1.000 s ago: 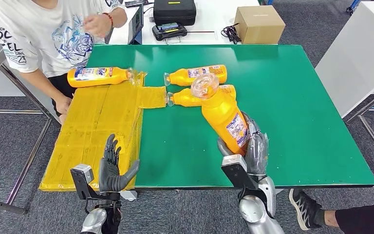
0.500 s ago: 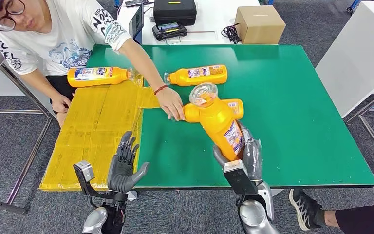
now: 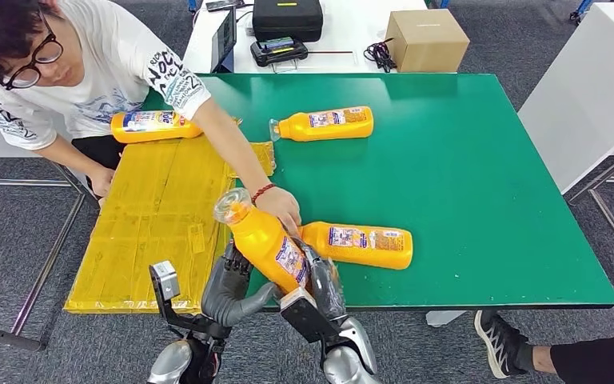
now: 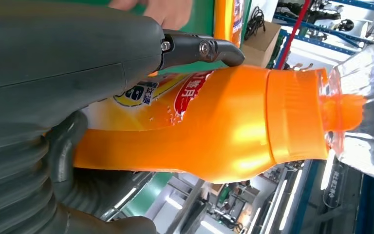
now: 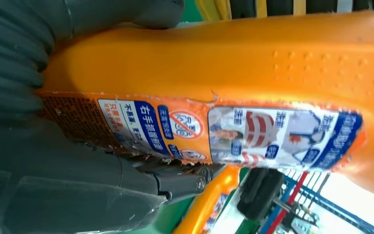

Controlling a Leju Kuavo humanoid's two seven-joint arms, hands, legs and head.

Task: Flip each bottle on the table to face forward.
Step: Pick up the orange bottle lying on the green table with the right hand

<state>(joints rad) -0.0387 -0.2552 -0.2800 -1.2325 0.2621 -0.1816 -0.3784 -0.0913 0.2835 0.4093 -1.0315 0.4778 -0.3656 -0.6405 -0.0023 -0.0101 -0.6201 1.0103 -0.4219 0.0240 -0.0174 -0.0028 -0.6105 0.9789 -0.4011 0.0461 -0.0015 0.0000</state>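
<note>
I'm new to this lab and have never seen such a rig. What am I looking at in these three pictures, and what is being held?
This is a two-armed humanoid robot. The wide picture is from its head, looking down at a green table. The other two come from cameras at its wrists, close behind each robot hand.

The right robot hand grips a raised orange bottle, and the left robot hand is closed on it too, as its wrist view shows. Three more orange bottles lie flat: a near bottle, a far bottle and one on the yellow sheet. A person's hand reaches in beside the held bottle.
</note>
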